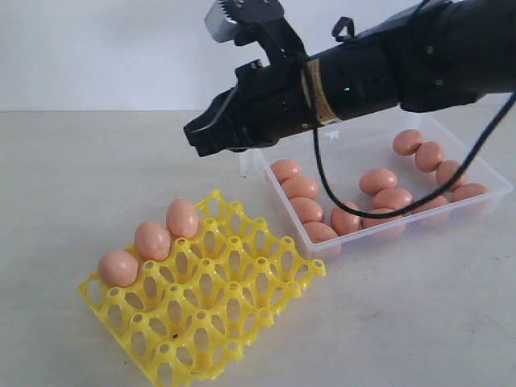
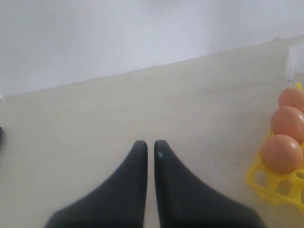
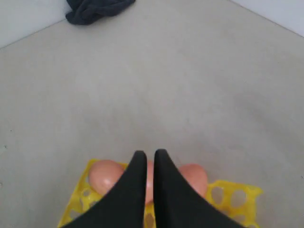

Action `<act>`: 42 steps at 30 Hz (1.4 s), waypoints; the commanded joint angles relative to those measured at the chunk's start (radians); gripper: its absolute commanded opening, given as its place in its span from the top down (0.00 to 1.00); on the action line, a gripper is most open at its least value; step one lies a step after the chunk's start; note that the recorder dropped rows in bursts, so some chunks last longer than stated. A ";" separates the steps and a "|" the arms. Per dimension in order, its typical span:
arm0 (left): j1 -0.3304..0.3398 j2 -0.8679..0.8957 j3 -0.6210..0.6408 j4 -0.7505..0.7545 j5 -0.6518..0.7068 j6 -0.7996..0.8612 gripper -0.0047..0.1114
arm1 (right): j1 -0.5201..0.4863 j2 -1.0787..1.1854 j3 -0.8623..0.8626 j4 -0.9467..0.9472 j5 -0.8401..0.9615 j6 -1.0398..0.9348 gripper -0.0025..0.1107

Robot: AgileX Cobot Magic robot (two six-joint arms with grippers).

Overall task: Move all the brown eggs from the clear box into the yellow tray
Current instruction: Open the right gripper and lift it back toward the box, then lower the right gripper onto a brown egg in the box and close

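Observation:
Three brown eggs (image 1: 152,240) stand in one edge row of the yellow tray (image 1: 234,298). Several more brown eggs (image 1: 379,181) lie in the clear box (image 1: 347,153) behind it. My right gripper (image 1: 196,139) hangs shut and empty in the air above the tray's far side, apart from the eggs. Its wrist view has the shut gripper (image 3: 149,154) over the three tray eggs (image 3: 105,175) and the tray (image 3: 232,197). My left gripper (image 2: 150,144) is shut on nothing over bare table, with the tray's egg row (image 2: 281,153) off to one side.
A black cable (image 1: 322,173) droops from the right arm over the clear box. A dark object (image 3: 97,9) lies at the table's far edge in the right wrist view. A corner of the clear box (image 2: 294,61) shows in the left wrist view.

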 commanded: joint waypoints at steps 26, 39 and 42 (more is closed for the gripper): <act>-0.008 -0.003 0.003 -0.002 0.000 -0.003 0.92 | -0.393 0.111 -0.349 1.899 1.817 -2.107 0.98; -0.008 -0.003 0.003 -0.002 0.000 -0.003 0.92 | -0.393 0.267 -0.448 1.992 1.804 -2.614 0.75; -0.008 -0.003 0.003 -0.002 0.000 -0.003 0.92 | -0.393 0.277 -0.448 1.992 1.741 -2.648 0.59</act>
